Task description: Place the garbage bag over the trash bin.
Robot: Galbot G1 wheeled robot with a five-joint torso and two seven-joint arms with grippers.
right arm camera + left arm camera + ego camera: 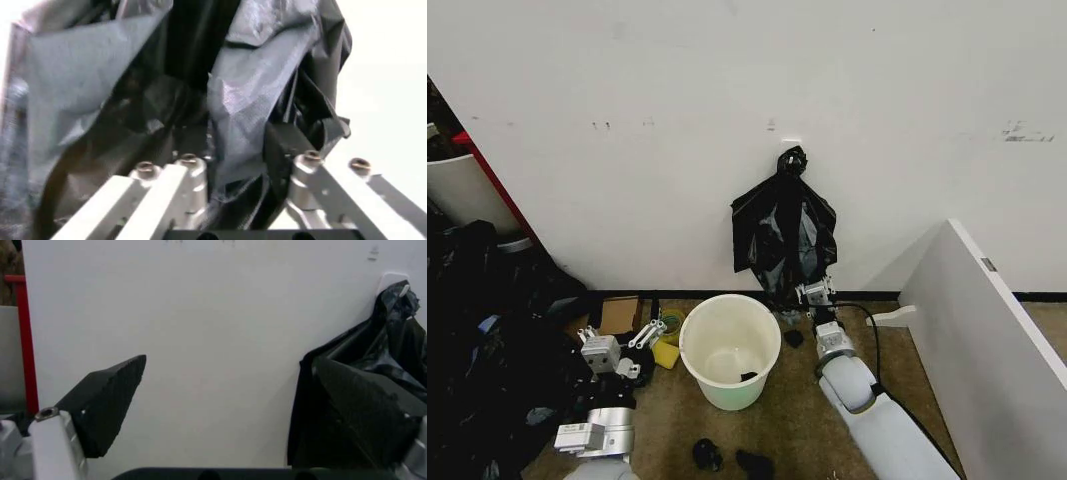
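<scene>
right gripper (815,293) | arm stretched forward | fingers spread around garbage bag (784,235) hem

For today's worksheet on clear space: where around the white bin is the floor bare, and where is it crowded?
Bare floor lies between the trash bin and the white panel, apart from the right gripper at the garbage bag. The left side is crowded: dark bags, the left gripper.
</scene>
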